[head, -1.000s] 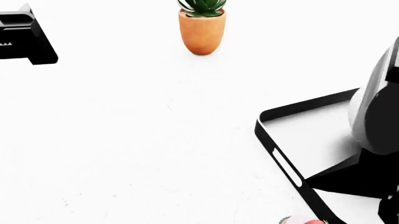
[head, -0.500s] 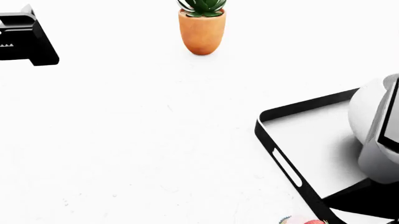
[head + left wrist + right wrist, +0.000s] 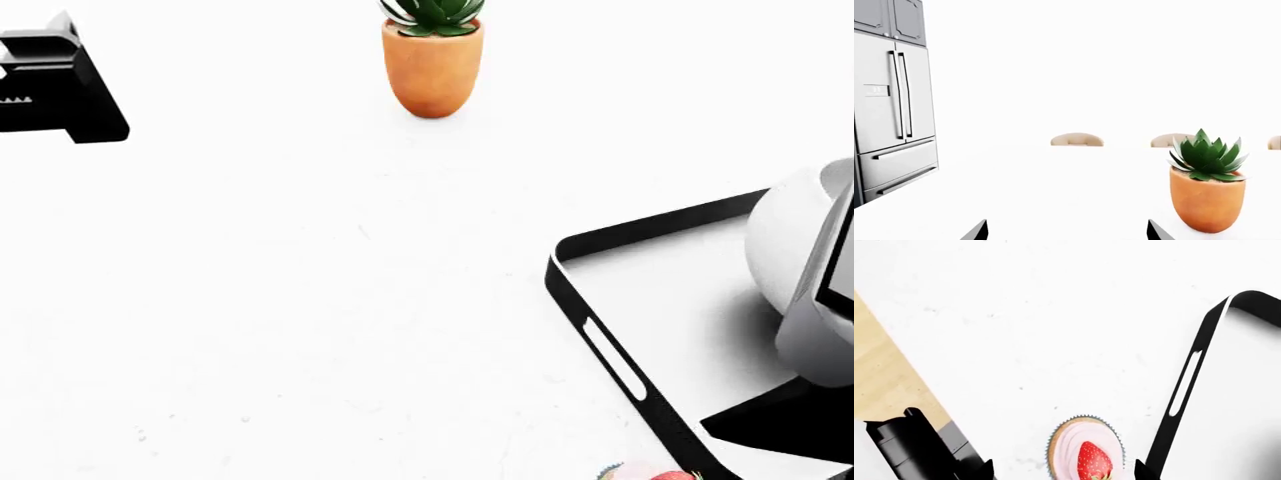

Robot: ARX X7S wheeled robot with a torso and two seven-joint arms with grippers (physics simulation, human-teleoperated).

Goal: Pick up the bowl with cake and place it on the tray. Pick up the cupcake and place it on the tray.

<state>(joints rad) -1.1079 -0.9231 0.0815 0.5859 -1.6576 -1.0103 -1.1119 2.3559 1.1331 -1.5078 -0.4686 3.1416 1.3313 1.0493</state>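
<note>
right gripper (image 3: 1062,471): only the two dark fingertips (image 3: 986,469) show at the edge of the right wrist view, set wide apart with nothing between them. cupcake (image 3: 1086,449): pink frosting, red strawberry on top, pleated wrapper; it stands on the white table (image 3: 1054,330) below the gap between these tips, nearer the tip on the tray's side, and is not touched by either. in the head view just a sliver of it peeps in at the bottom edge, close to the tray's near corner.

tray (image 3: 1185,385): black rim, pale floor, slot handle in the short side that faces the cupcake; just beside the cupcake, apart from it, on the outer side of the right gripper's tip. in the head view its floor carries the bowl.

bowl (image 3: 781,255): large, white, round, resting on the tray's floor at the far right of the head view, partly cut off by the frame and by a pale robot part in front of it. its contents cannot be seen.

left gripper (image 3: 1067,231): two dark tips visible in the left wrist view, spread apart, holding nothing, well away from tray and cupcake. its black body shows at the far left of the head view.

plant pot (image 3: 1207,197): orange, with a green succulent, upright on the table ahead of the left gripper and off to one side.

fridge (image 3: 894,115): grey, double doors, far beyond the left gripper. chair backs (image 3: 1077,139): pale, behind the table's far edge.
</note>
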